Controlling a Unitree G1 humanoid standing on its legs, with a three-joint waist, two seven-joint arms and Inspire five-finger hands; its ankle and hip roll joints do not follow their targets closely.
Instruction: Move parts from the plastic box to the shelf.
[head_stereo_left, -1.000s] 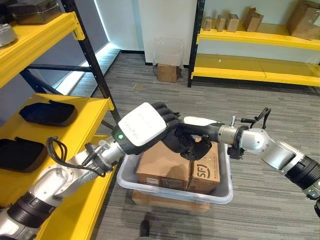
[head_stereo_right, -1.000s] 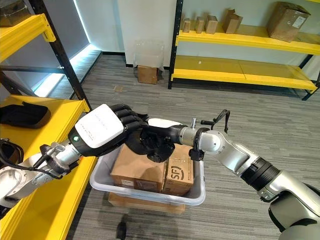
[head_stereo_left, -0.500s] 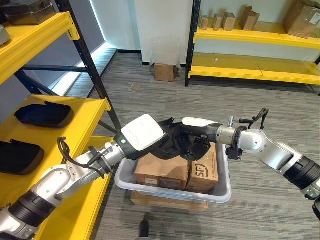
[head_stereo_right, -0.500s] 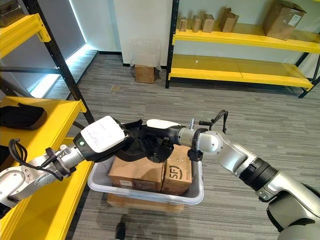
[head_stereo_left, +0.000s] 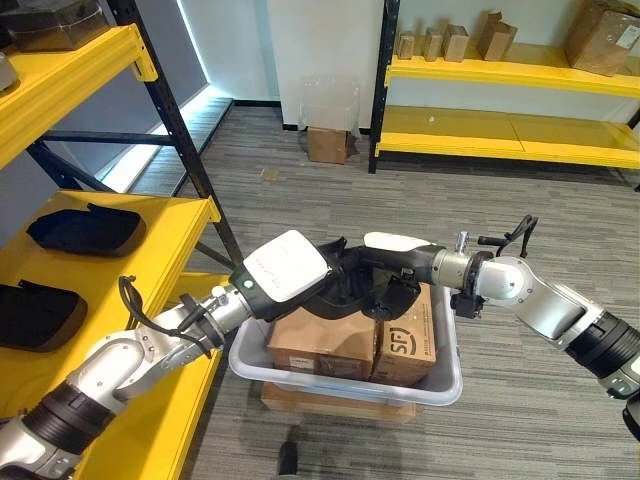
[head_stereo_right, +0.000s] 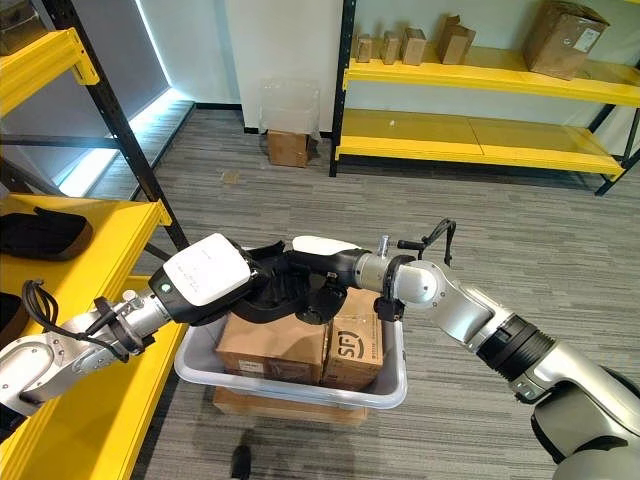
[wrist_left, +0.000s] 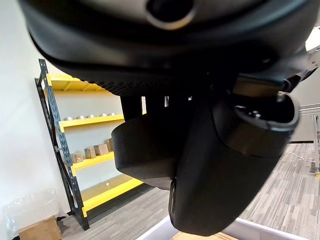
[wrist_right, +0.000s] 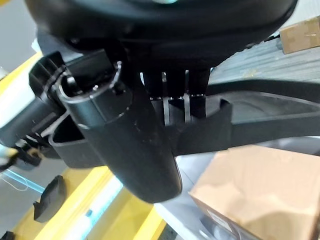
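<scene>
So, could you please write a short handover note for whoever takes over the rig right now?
Left hand and right hand: both over the grey plastic box, both shut on one black part held between them, lifted clear of the cardboard boxes inside the box.
Shelf: on the robot's left, yellow, with two black parts already lying on it.
Done: part picked out of the box.
Left: carry it across to the shelf, set it down, let go. Whether more parts remain in the box cannot be seen.
</scene>
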